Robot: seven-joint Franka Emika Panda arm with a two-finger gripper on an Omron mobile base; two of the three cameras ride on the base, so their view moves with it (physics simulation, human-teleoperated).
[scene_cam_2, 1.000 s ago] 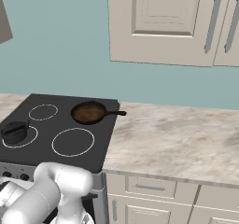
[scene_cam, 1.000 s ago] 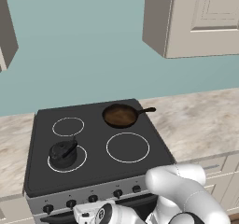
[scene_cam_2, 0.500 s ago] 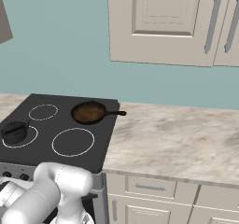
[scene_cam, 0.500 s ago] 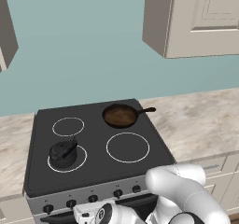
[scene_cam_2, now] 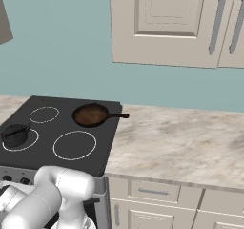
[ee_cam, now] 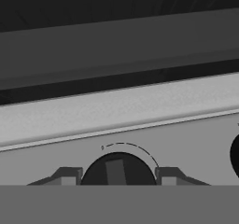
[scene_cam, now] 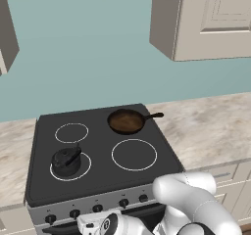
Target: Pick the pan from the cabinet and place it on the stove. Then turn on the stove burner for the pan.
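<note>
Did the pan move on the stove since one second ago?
No. The pan sits on the same back right ring of the stove, with its handle pointing toward the counter as before.

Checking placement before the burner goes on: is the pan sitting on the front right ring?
No, the pan sits on the back right ring, while the front right ring is bare.

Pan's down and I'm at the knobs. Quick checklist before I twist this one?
1. Pan on the stove, rear right ring: ok.
2. Pan handle over the counter, away from the kettle: ok.
3. Gripper centred on the knob, one finger each side: ok.
4. Fingers actually pressing the knob: cannot tell, they sit close beside it.
5. This knob drives the pan's burner: cannot tell, no marking readable.
6. Burner already on: cannot tell, no glow visible.
</note>
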